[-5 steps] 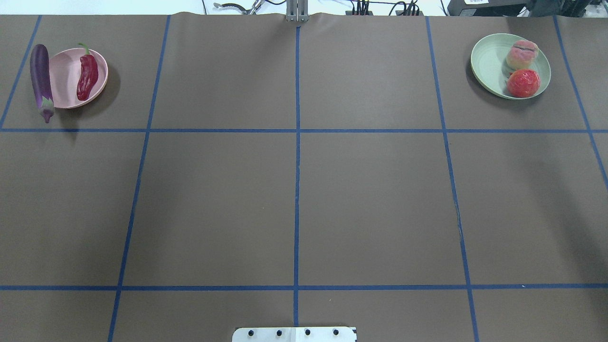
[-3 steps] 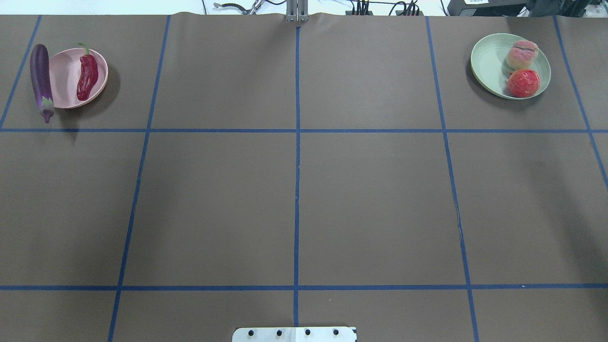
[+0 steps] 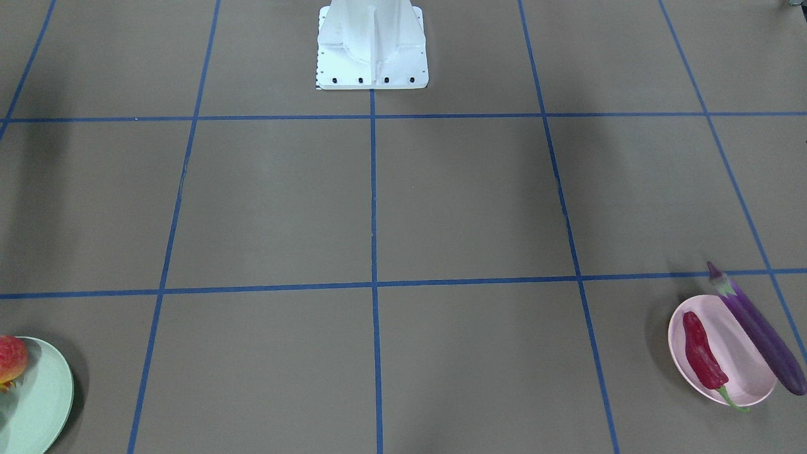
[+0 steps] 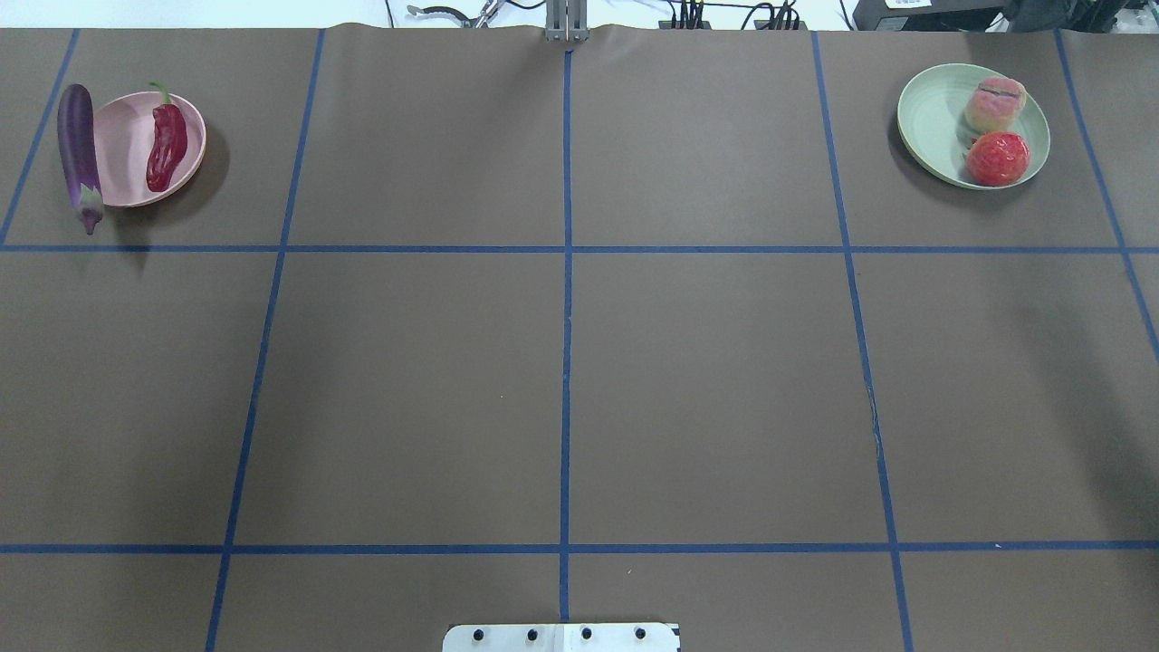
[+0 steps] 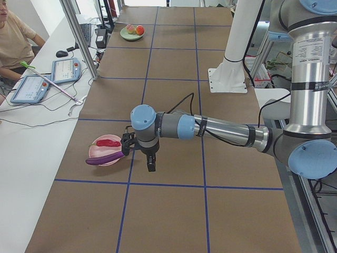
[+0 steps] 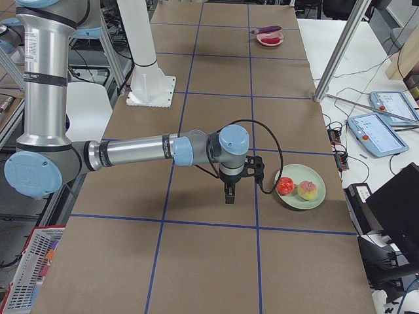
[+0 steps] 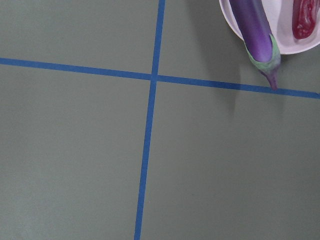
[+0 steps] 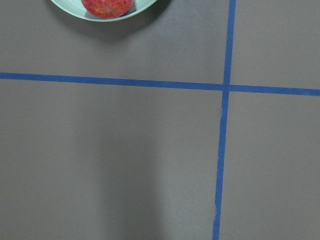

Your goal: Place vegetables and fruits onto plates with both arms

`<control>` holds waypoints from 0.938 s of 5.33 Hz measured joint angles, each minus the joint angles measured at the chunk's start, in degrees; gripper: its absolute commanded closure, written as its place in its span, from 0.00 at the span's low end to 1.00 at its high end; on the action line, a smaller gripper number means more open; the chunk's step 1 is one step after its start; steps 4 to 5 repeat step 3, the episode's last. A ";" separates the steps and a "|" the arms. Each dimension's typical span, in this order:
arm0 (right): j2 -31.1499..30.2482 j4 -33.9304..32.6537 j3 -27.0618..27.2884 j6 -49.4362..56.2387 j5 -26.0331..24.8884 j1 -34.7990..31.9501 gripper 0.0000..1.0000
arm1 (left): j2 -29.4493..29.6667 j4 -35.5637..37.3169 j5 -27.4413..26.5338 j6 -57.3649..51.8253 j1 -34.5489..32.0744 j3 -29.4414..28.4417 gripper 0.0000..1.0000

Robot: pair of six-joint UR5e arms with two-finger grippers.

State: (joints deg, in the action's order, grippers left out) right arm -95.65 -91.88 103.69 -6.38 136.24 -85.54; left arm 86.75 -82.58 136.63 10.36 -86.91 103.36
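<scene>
Well, the left gripper [image 5: 151, 167] is hung high over the table [image 4: 561, 362] near the pink plate [image 4: 122, 149], and the right gripper [image 6: 228, 196] likewise near the green plate [image 4: 933, 113]. Whether either pair of jaws is spread or pressed together cannot be told (side cameras only), though no load is seen under either. All four items are judged placed: the chili [image 4: 167, 145] is laid inside the pink plate, and the peach [image 4: 994, 104] and bumpy fruit [image 4: 998, 158] are seated side by side on the green one. The weak point is the eggplant [image 4: 79, 154]. It is propped along the pink plate's rim, with its cap end hung out over the table, so little support is given. It could be rolled off onto the table if the plate is nudged or the rim is clipped by the left gripper on a low sweep. A high path for any sideways travel is advised. Less risk is seen on the fruit side, though the round fruits could be rolled by a bump.
</scene>
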 measured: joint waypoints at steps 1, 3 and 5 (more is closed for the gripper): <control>0.04 0.09 -1.02 -0.31 0.15 -0.18 0.00 | 0.02 -0.24 0.03 0.01 0.08 -0.79 0.00; 0.65 0.12 -2.12 -0.46 0.72 -0.23 0.00 | 0.02 -0.48 0.01 0.01 0.16 -2.46 0.00; 0.65 0.12 -2.12 -0.46 0.72 -0.23 0.00 | 0.02 -0.48 0.01 0.01 0.16 -2.46 0.00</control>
